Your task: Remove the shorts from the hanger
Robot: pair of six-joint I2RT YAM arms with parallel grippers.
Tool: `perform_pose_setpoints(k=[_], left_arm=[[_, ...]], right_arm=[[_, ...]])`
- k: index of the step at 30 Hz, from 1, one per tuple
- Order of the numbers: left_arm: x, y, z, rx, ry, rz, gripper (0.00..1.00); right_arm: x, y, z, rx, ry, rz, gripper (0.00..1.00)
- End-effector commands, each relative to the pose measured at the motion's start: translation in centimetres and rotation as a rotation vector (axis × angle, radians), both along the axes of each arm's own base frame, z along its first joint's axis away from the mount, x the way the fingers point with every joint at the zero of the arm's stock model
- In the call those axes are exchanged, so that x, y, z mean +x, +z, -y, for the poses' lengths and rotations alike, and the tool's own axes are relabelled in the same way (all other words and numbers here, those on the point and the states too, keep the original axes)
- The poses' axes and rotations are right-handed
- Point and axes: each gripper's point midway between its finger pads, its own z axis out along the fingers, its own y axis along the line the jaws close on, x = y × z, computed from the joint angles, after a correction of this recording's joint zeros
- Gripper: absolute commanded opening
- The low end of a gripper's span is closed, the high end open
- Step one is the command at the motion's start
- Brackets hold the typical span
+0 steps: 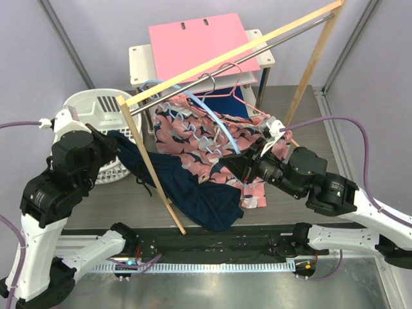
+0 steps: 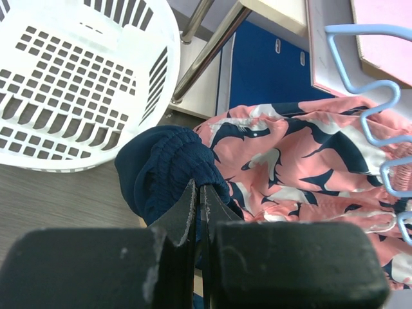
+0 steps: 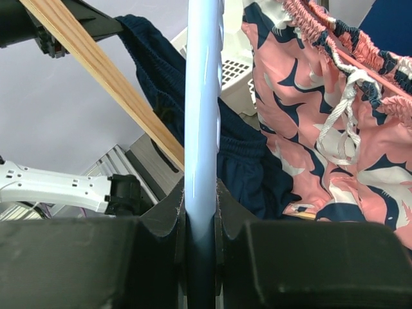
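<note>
The plain navy shorts [image 1: 193,190] hang down over the table's front, off the light blue hanger [image 1: 222,129]. The salmon pink printed shorts [image 1: 199,138] hang on a pink hanger behind them. My left gripper [image 1: 119,147] is shut on the navy waistband [image 2: 161,167], its tips [image 2: 199,190] pinching the cloth beside the pink shorts [image 2: 302,161]. My right gripper [image 1: 248,166] is shut on the blue hanger's bar [image 3: 203,96], which runs straight up between the fingertips [image 3: 201,193]. The pink shorts [image 3: 322,129] and navy shorts [image 3: 248,170] lie beyond it.
A white laundry basket [image 1: 84,100] stands at the left, close to the left gripper, and also shows in the left wrist view [image 2: 64,96]. A wooden rack [image 1: 151,164] with a metal rail crosses the middle. A pink hanger [image 1: 225,90] hangs on the rail. A pink board [image 1: 199,42] lies on a white stand behind.
</note>
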Motion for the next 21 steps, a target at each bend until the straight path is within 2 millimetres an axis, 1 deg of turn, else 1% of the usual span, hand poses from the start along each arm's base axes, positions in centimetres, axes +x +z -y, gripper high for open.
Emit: perform_pose_setpoints(k=[1,2,3,5,6,7,8,9,10,11,12,13,14,15,16,17,18,19,20,21], left_arm=[[-0.3,3.6,-0.6,-0.054,0.019,0.113,0.0],[-0.3,3.8,-0.7,-0.052,0.019,0.117,0.0],[-0.4,4.2,-0.7,-0.054,0.019,0.126,0.0],[-0.4,4.5,-0.8,-0.043,0.016,0.132,0.0],[-0.5,5.0,-1.0,-0.044,0.021,0.143,0.0],[-0.4,5.3,-1.0,-0.04,0.021,0.148,0.0],[-0.4,5.5,-1.0,-0.037,0.017,0.152,0.0],[-0.4,5.9,-1.0,-0.038,0.016,0.162,0.0],[-0.4,6.0,-0.9,-0.036,0.013,0.162,0.0],[-0.4,6.3,-0.9,-0.04,0.01,0.167,0.0],[-0.4,6.6,-0.7,-0.047,-0.002,0.172,0.0],[-0.3,6.7,-0.5,-0.052,-0.008,0.171,0.0],[-0.3,6.8,-0.3,-0.059,-0.015,0.173,0.0],[-0.3,6.7,0.0,-0.072,-0.023,0.17,0.0],[-0.2,6.6,0.4,-0.084,-0.04,0.165,0.0],[-0.2,6.5,0.6,-0.092,-0.049,0.164,0.0],[0.0,6.1,1.0,-0.107,-0.053,0.155,0.0],[-0.1,6.0,1.3,-0.118,-0.068,0.154,0.0],[0.0,5.5,1.5,-0.121,-0.071,0.143,0.0],[0.1,5.4,1.7,-0.135,-0.076,0.143,0.0]], right_arm=[[0.3,2.1,-0.1,0.065,-0.015,0.023,0.09],[0.3,1.5,-0.1,0.058,-0.017,0.015,0.15],[0.1,1.4,0.2,0.062,-0.017,0.01,0.23],[0.1,0.6,0.5,0.048,-0.023,0.002,0.31],[0.1,0.2,0.8,0.04,-0.028,-0.006,0.42],[-0.1,0.2,1.3,0.047,-0.034,-0.007,0.48],[0.1,-0.2,1.8,0.041,-0.054,-0.01,0.6],[0.1,-0.7,2.2,0.029,-0.065,-0.016,0.66],[0.0,-0.6,3.1,0.041,-0.075,-0.011,0.72],[0.1,-1.7,3.5,0.023,-0.09,-0.02,0.77],[0.4,-2.5,4.2,0.013,-0.125,-0.028,0.86],[0.2,-3.6,5.1,0.024,-0.138,-0.041,0.89],[0.2,-4.4,5.5,0.027,-0.153,-0.05,0.93],[0.3,-4.8,6.1,0.042,-0.176,-0.057,0.95],[0.2,-5.4,6.3,0.06,-0.18,-0.076,0.96],[0.0,-6.6,6.8,0.07,-0.187,-0.088,0.97],[-0.1,-6.8,6.9,0.089,-0.186,-0.097,0.97],[-0.2,-8.0,6.9,0.094,-0.187,-0.12,0.97],[-0.3,-8.0,7.5,0.127,-0.193,-0.121,0.98],[-0.3,-8.3,7.6,0.142,-0.199,-0.128,0.99]])
